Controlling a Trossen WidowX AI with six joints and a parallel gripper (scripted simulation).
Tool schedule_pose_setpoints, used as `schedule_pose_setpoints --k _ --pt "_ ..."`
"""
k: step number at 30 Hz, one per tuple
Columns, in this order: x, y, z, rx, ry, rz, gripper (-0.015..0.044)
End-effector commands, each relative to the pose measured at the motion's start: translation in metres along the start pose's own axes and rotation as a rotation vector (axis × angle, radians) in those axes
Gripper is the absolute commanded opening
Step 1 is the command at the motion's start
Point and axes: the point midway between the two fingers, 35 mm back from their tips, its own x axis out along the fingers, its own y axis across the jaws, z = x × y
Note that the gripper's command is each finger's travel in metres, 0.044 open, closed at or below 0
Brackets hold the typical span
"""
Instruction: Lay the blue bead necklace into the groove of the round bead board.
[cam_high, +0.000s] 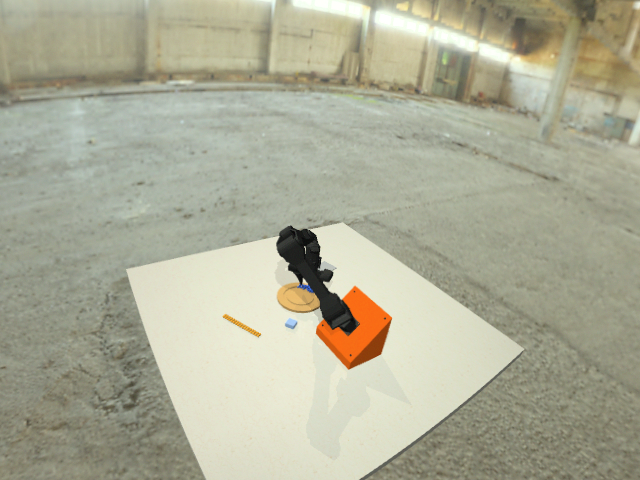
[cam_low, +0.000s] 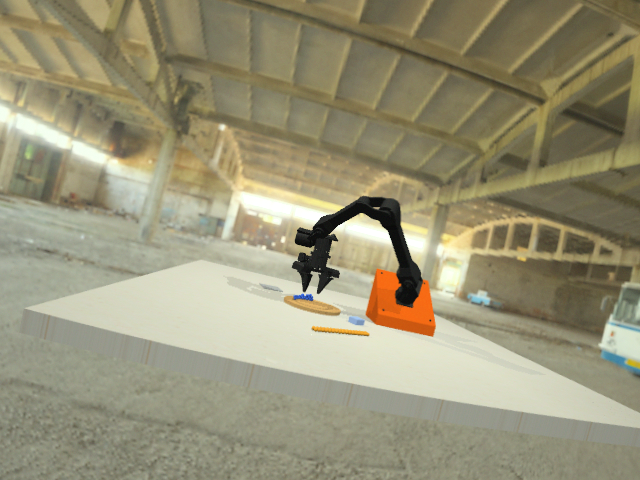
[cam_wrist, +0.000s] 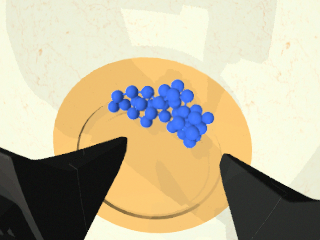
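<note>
The blue bead necklace (cam_high: 306, 288) (cam_low: 303, 297) (cam_wrist: 178, 122) lies bunched in a heap on the round bead board (cam_high: 284, 295) (cam_low: 328, 310) (cam_wrist: 145, 70), toward its far side from the arm's base. In the wrist view the heap crosses the upper part of the groove. The lower and left parts of the groove show no beads. My gripper (cam_low: 312, 292) (cam_wrist: 175, 152) is open and empty, pointing down above the board. In the wrist view the beads are beyond the fingertips, not between them. In the top view the arm partly hides the gripper and the board's right edge.
An orange ruler lies on the white table. A small light blue block (cam_high: 291, 323) (cam_low: 356, 320) sits between the board and the orange robot base (cam_high: 369, 315) (cam_low: 382, 307). A flat grey piece (cam_low: 270, 287) lies beyond the board.
</note>
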Motion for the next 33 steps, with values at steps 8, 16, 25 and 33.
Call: schedule_pose_setpoints --k 8,16,25,33 --pt "-0.020 -0.010 0.020 -1.067 0.001 -0.006 0.0310" --pt "-0.021 -0.010 0.021 -1.125 0.001 -0.006 0.0310" --pt "-0.017 -0.010 0.021 -1.125 0.001 -0.006 0.0310" --pt "-0.014 -0.008 0.023 -1.133 -0.015 -0.008 0.0310"
